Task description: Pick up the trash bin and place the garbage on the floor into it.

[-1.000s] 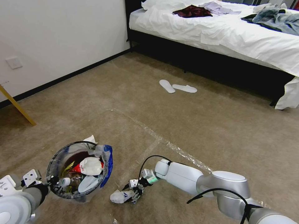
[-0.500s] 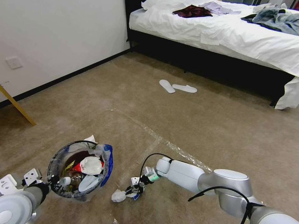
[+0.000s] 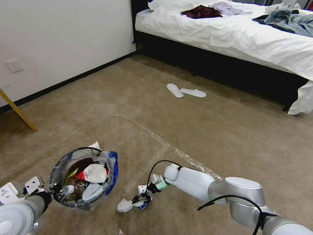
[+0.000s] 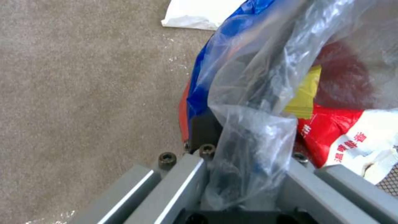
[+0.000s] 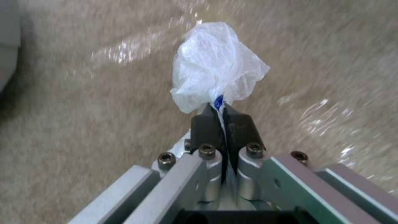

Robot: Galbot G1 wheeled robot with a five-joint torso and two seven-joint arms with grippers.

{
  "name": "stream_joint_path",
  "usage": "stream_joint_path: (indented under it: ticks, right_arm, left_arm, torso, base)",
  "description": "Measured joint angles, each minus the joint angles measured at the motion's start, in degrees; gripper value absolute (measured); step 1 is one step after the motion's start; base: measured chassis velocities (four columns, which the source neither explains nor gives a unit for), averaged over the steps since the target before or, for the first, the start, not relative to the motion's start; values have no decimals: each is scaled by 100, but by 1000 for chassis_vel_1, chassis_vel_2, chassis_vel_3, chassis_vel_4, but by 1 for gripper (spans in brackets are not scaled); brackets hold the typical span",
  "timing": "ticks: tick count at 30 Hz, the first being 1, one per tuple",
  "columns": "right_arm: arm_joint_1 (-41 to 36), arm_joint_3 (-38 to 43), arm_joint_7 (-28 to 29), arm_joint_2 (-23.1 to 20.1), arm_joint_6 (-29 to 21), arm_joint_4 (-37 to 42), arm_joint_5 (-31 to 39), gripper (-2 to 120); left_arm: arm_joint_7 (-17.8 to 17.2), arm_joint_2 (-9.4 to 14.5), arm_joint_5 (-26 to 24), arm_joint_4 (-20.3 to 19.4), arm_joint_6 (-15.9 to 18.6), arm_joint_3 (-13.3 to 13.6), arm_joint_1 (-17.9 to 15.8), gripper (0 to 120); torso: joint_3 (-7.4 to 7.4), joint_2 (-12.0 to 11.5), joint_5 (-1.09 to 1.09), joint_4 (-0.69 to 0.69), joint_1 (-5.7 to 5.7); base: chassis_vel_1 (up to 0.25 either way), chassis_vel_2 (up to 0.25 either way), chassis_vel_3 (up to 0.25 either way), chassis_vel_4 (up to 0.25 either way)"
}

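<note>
The right claw [image 5: 219,116] is pressed together on a corner of a crumpled white plastic wrapper [image 5: 215,67]. Over the last second the wrapper has bunched up smaller and come off the carpet [image 3: 228,130] with the claw, so the grasp seems to have taken. Just to the left, the left claw [image 4: 244,161] pinches the rim and liner of the trash bin [image 3: 81,178], holding it near the robot, already part full of bottles and red wrappers. The drop into it looks close.

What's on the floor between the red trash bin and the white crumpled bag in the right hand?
Bare beige carpet, by the head view, between the trash bin and the crumpled white plastic bag.
</note>
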Motion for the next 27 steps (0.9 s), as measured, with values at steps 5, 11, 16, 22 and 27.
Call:
stream_joint_path:
  ticks: [5, 11, 16, 22, 27]
  right_arm:
    - [252, 186, 3, -295, -93, 399, 368, 0]
    - [476, 446, 28, -670, -210, 1046, 853, 0]
    - [600, 664, 78, -987, -288, 1535, 968, 0]
    - [708, 858, 161, -1338, -314, 1701, 956, 0]
    - [702, 1405, 160, -1993, -315, 1822, 913, 0]
  left_arm:
    - [-36, 57, -22, 5, -7, 5, -19, 0]
    - [-84, 111, -48, -21, -20, 47, -49, 0]
    - [-108, 111, -43, -51, -26, 82, -50, 0]
    - [-174, 132, -61, -109, -33, 115, -94, 0]
    - [-211, 173, -111, -129, -37, 116, -103, 0]
  torso:
    - [0, 0, 0, 0, 0]
    - [0, 0, 0, 0, 0]
    - [0, 0, 0, 1, 0]
    - [0, 0, 1, 1, 0]
    - [0, 0, 2, 0, 0]
  base:
    - [0, 0, 0, 0]
    - [0, 0, 0, 0]
    - [0, 0, 0, 0]
    - [0, 0, 0, 0]
    - [0, 0, 0, 0]
